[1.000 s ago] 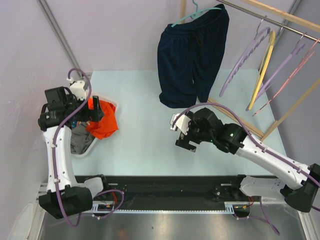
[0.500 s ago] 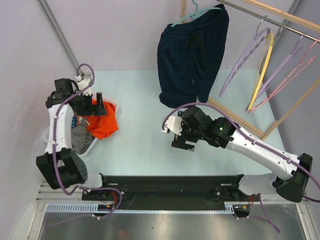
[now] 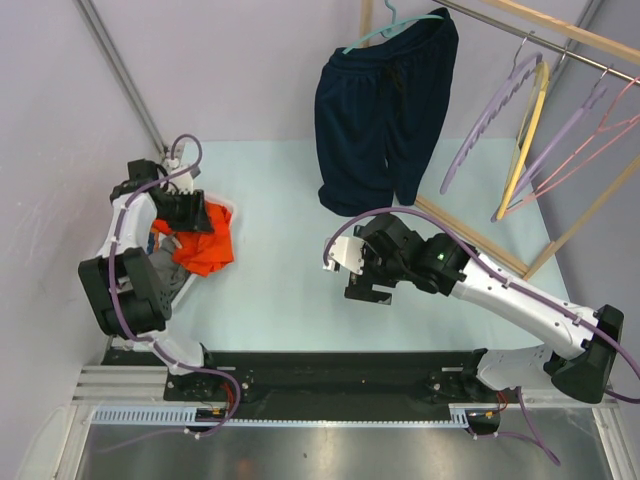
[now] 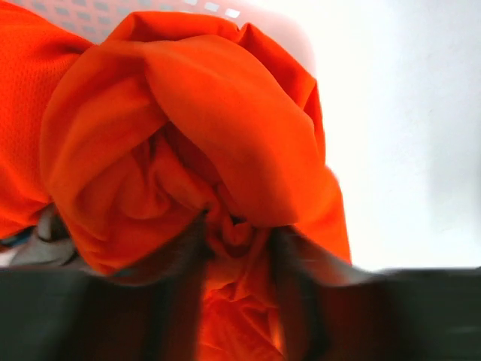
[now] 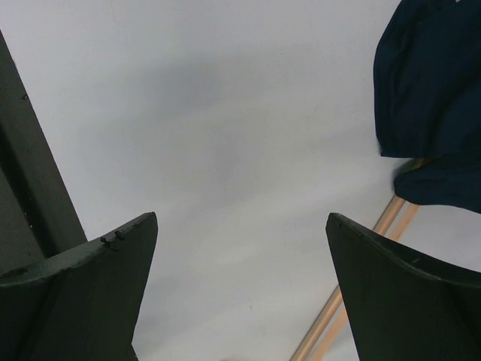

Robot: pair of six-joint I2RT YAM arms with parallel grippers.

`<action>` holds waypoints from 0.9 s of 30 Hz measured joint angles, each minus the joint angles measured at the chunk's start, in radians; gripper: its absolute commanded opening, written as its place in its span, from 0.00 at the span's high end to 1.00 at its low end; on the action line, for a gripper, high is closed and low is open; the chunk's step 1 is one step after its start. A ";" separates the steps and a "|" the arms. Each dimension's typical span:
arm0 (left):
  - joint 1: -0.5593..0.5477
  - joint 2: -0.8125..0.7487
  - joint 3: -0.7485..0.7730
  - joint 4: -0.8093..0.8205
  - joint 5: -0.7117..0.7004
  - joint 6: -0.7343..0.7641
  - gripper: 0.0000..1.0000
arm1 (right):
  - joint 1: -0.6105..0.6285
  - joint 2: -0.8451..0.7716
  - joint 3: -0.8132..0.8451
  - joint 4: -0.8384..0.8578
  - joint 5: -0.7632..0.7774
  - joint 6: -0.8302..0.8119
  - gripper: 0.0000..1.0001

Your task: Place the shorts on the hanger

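The orange shorts (image 3: 207, 250) lie bunched in a white basket (image 3: 233, 211) at the table's left, spilling over its rim. My left gripper (image 3: 190, 215) is pushed down into them. In the left wrist view its blurred fingers (image 4: 192, 256) stand close on either side of a fold of the shorts (image 4: 225, 113), with cloth filling the gap at the left gripper (image 4: 237, 229). The pale lavender hanger (image 3: 487, 125) hangs on the rail at the back right. My right gripper (image 3: 362, 285) hovers over the mid-table; in its wrist view the right gripper (image 5: 240, 218) is wide open with nothing in it.
Navy shorts (image 3: 385, 110) hang on a teal hanger (image 3: 385, 30) at the back centre. A yellow hanger (image 3: 527, 140) and a pink one (image 3: 580, 150) share the rail. A wooden rack foot (image 3: 470, 235) crosses the table. Grey cloth (image 3: 165, 275) lies in the basket.
My left arm has swung back and down onto the shorts, and its jaws have narrowed from wide open around a fold. The right arm shifted slightly left.
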 measured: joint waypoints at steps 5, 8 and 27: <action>0.000 -0.033 0.011 -0.026 0.005 0.032 1.00 | 0.000 0.000 0.000 0.000 0.000 0.000 0.00; -0.001 -0.075 0.058 -0.072 0.007 0.034 1.00 | 0.000 0.000 0.003 0.000 0.000 0.001 0.00; -0.740 -0.253 0.277 -0.160 -0.029 -0.018 0.87 | -0.068 -0.063 0.050 0.008 -0.058 0.067 0.00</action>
